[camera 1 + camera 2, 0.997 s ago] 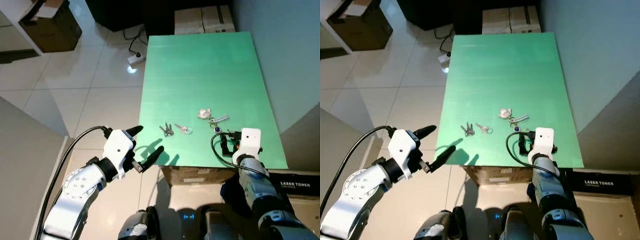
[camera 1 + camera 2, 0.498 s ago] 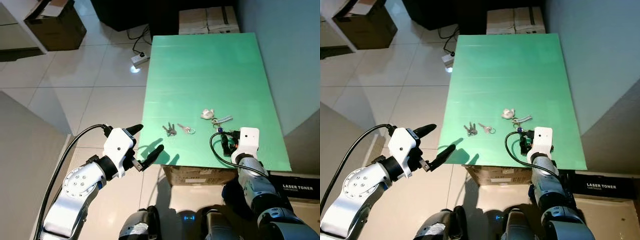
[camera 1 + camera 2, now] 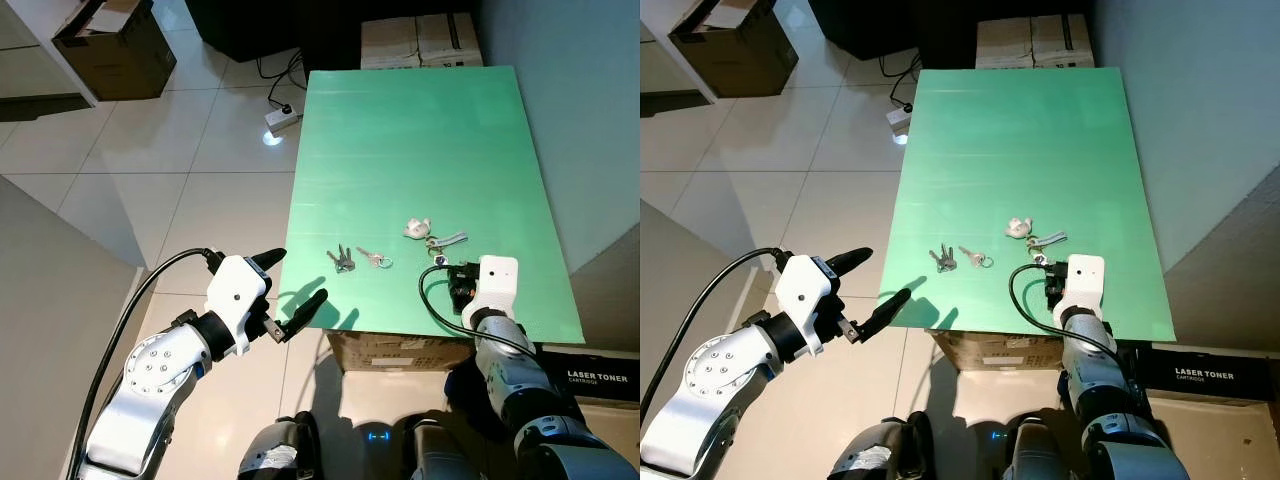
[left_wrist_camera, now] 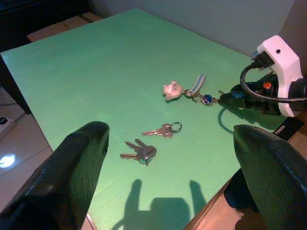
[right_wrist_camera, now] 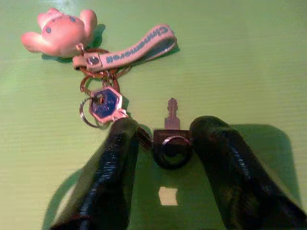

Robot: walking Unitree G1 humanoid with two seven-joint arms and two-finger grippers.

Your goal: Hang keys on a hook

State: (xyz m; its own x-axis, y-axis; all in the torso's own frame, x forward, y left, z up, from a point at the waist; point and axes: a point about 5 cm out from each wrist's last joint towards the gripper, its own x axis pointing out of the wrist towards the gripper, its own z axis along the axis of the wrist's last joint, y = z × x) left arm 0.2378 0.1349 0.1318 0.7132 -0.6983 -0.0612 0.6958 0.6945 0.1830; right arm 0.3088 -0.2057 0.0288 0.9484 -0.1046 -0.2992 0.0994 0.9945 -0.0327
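On the green table (image 3: 420, 140) lies a key bunch with a pink figure charm (image 5: 61, 29), a printed strap (image 5: 129, 48), a blue tag (image 5: 104, 104) and a black-headed key (image 5: 171, 143). My right gripper (image 5: 165, 127) rests low on the table near its front edge, open, one finger either side of the black key head. Left of that bunch lie a small cluster of silver keys (image 3: 340, 260) and a single key on a ring (image 3: 373, 259). My left gripper (image 3: 292, 282) hovers open off the table's front left corner, holding nothing.
Cardboard boxes (image 3: 420, 40) stand past the table's far end. A power strip (image 3: 280, 118) with cable lies on the tiled floor to the left. A brown box (image 3: 110, 50) sits at the far left. A LASER TONER box (image 3: 600, 378) is at the lower right.
The camera has shifted slightly. The right gripper has moved slightly left relative to the keys.
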